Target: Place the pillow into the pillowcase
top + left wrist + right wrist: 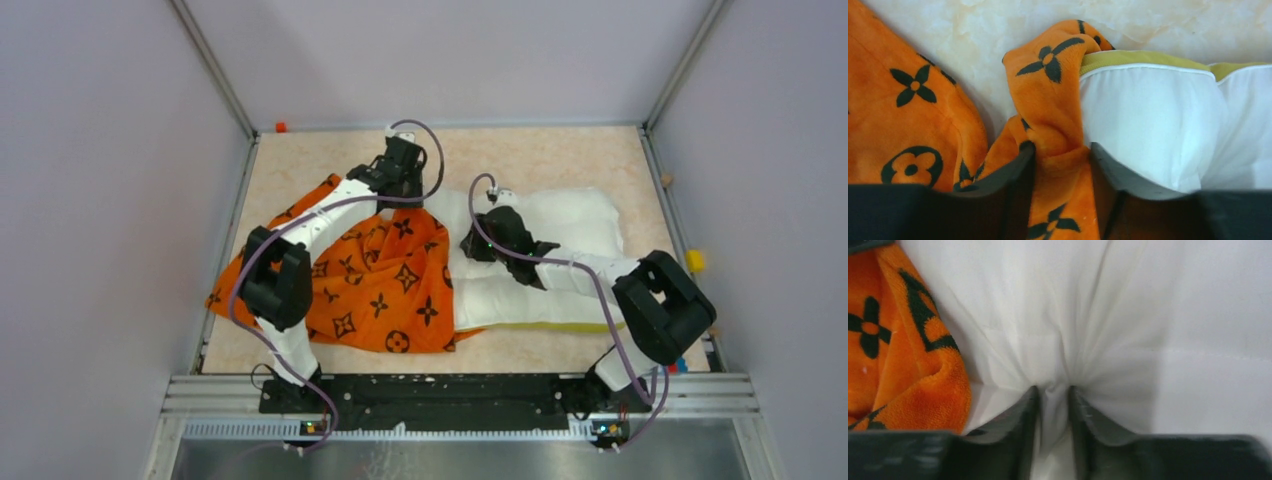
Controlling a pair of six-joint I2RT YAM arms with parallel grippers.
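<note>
Nearest to me, the pillowcase [380,290] lay crumpled on the surface [540,150]. It spread from the middle out toward eight o'clock, with its black flowers and circles facing up. The pillow [580,215] lay flat beside it, filling the stretch from the middle toward three o'clock. Its yellow trim [540,327] showed along the near edge. The orange cloth lapped over the pillow's left end (how far the pillow reached inside, I could not tell).

A little farther in, the right arm [600,270] reached from five o'clock across the pillow. The right fingers [1025,415] were clenched on a pinch of the white cover near that left end. The fabric puckered into creases fanning away from the pinch. A fold of orange plush sat close by at nine o'clock in the wrist view.

Farthest off, the left arm [320,220] stretched from seven o'clock over the pillowcase to its far edge, at about twelve o'clock. There the left fingers [1015,180] were clamped on a twisted rope of the orange hem (bunched tight between them). The hem curled around the pillow's far corner, where the trim met the white cover. Pale marbled surface showed just beyond.
</note>
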